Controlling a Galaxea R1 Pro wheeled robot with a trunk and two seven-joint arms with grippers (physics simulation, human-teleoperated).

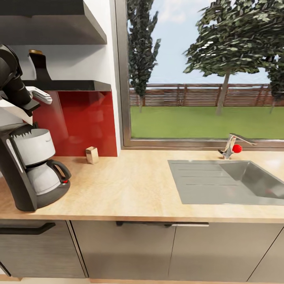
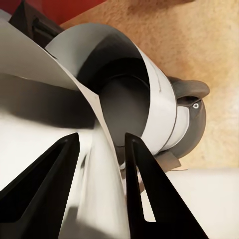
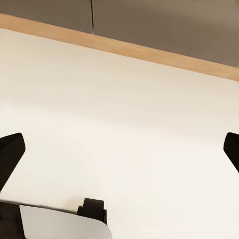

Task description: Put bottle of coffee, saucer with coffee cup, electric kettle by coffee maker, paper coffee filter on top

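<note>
Three of the task's things show from the head camera. The coffee maker [image 1: 31, 169] stands on the tabletop [image 1: 130, 189], close to its front lip. The paper coffee filter [image 1: 92, 155] is above it at the left gripper. The bottle of coffee [image 1: 38, 65] is at twelve o'clock on the kitchen shelf [image 1: 71, 85].

The left arm [image 1: 12, 79] is raised above the machine, just under that shelf, probably to bring the paper filter to the top of the coffee maker. In the left wrist view the left tool [image 2: 99, 139] looks down into the white filter housing [image 2: 124, 94]. Its fingers are partly apart and a white curved surface runs between them; I cannot tell whether it is clenched on anything.

The right tool [image 3: 119, 149] is released, fingers spread wide, hanging low over the pale floor [image 3: 124, 89] beside the cabinet fronts.

Room is tight at the left, with the shelf edge above and the machine below. From three o'clock of the machine to the sink [image 1: 232, 185] the tabletop offers space for setting things down.
</note>
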